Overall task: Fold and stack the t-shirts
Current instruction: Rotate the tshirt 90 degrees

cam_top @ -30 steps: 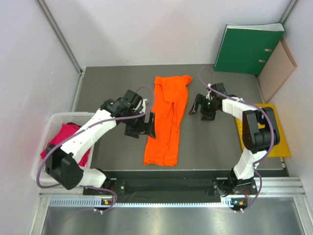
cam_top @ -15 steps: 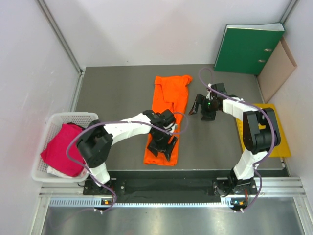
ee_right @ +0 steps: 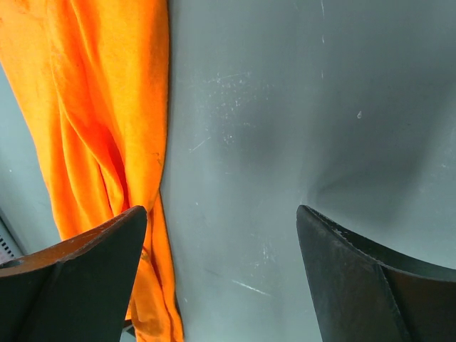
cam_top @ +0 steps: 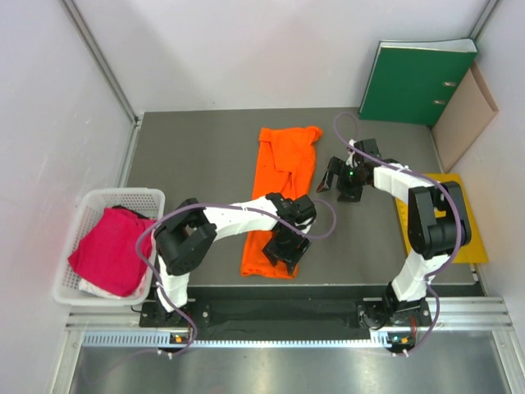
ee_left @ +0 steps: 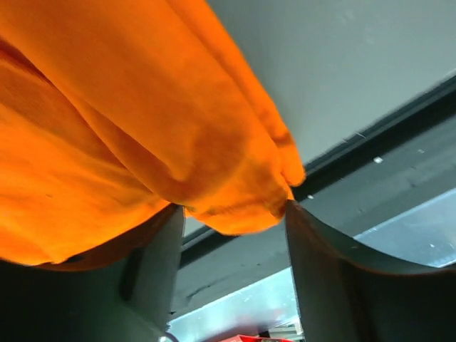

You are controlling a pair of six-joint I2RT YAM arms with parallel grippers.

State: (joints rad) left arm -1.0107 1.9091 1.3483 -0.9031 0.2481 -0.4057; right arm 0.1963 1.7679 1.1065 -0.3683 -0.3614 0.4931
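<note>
The orange t-shirt [cam_top: 283,176] lies folded into a long strip down the middle of the grey table. My left gripper [cam_top: 283,250] is low over its near right corner. In the left wrist view the orange cloth [ee_left: 107,107] fills the upper left, and its corner lies between the spread fingers of the left gripper [ee_left: 235,210]. The jaws stand apart. My right gripper [cam_top: 340,185] is open above bare table just right of the shirt; in its wrist view [ee_right: 221,214] the shirt's edge [ee_right: 92,92] is at the left. The magenta t-shirt [cam_top: 111,250] lies bunched in the basket.
The white mesh basket [cam_top: 86,201] stands at the left edge. A green binder [cam_top: 418,82] and a tan folder [cam_top: 463,115] lean at the back right. A yellow envelope [cam_top: 447,222] lies at the right. A black rail [cam_top: 279,312] runs along the near edge.
My left arm swung from the shirt's left side across to its near right corner and lowered there. The right arm has not moved.
</note>
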